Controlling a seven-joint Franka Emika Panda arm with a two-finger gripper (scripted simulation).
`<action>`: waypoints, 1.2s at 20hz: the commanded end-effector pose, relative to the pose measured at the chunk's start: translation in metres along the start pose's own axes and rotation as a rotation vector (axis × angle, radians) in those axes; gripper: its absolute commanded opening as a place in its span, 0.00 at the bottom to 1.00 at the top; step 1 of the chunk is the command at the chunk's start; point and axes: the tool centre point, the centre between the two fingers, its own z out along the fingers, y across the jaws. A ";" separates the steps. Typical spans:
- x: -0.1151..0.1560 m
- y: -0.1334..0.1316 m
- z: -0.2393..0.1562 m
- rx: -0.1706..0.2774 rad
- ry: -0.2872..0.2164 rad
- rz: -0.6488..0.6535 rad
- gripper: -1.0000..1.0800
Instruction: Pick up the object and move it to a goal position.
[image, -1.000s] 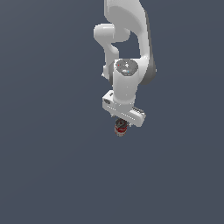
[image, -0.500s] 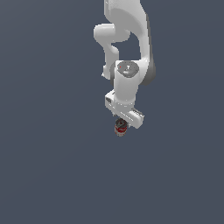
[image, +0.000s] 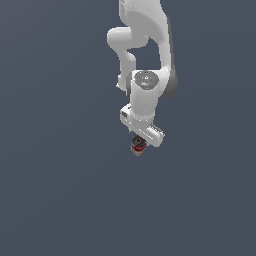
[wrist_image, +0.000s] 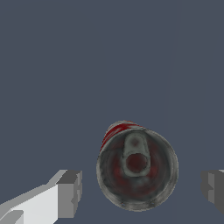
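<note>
Grey floor (image: 60, 200): one can (wrist_image: 137, 168), one gripper (wrist_image: 142, 188)

Open tabletop (image: 60, 200) surrounds the can (wrist_image: 137, 169) on all sides. The end effector (wrist_image: 142, 189) fingers straddle the can with a clear gap on either side.
</note>
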 end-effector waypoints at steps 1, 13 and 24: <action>0.000 0.000 0.007 -0.001 0.000 0.001 0.96; 0.000 0.000 0.047 -0.001 0.000 0.004 0.96; -0.001 0.000 0.046 0.000 0.000 0.004 0.00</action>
